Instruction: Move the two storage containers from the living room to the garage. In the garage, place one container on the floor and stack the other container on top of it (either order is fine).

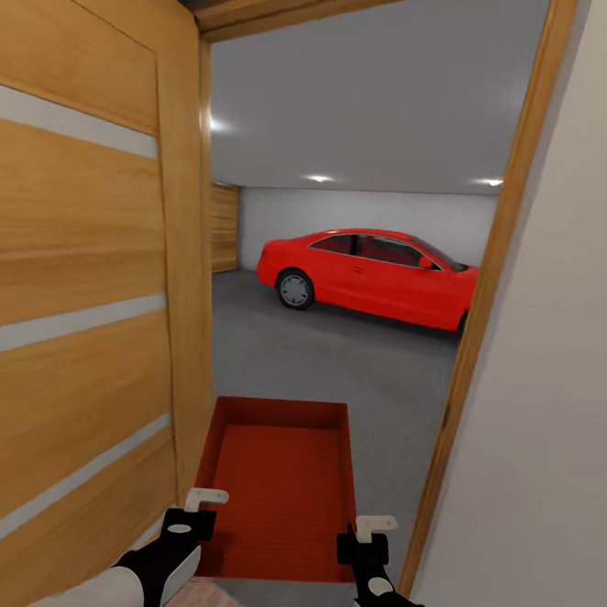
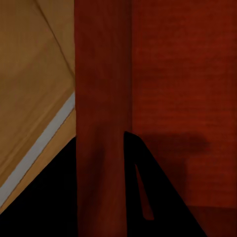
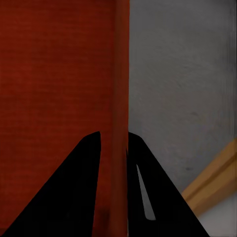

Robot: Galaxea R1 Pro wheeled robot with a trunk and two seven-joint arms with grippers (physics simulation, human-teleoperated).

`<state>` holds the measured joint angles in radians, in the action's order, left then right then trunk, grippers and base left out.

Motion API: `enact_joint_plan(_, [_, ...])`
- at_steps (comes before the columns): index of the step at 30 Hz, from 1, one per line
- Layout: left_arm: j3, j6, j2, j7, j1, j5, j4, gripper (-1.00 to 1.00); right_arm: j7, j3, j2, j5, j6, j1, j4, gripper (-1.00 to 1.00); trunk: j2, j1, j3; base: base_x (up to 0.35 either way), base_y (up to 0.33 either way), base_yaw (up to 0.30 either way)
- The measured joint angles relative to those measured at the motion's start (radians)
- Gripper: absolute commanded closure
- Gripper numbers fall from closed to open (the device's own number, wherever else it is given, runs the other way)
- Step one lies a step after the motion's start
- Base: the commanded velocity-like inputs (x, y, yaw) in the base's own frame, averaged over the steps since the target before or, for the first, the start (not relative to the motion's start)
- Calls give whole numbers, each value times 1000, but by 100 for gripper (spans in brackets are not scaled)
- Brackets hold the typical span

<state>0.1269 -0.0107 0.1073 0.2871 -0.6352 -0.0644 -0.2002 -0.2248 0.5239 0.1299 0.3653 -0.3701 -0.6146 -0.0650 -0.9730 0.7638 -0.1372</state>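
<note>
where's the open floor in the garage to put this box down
The widest bare patch is the grey floor between the held container and the red car. More runs left toward the roll-up door. It is tight at the doorway: striped door beside the left claw, door frame beside the right claw.

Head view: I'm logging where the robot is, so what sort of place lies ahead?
Most likely a garage, seen through an open doorway: a red car stands on a grey concrete floor, and a wooden roll-up door lines the far left wall.

Striped wood door [image 1: 72,320], grey floor [image 1: 335,361] — red car [image 1: 370,274], ceiling lights [image 1: 319,178]
</note>
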Motion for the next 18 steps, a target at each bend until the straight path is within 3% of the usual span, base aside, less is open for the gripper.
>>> enact_joint_plan(18, [0,0,0,0,0,0,0,100,0,0,0,0,0,0,0,100,0,0,0,247,215,-282])
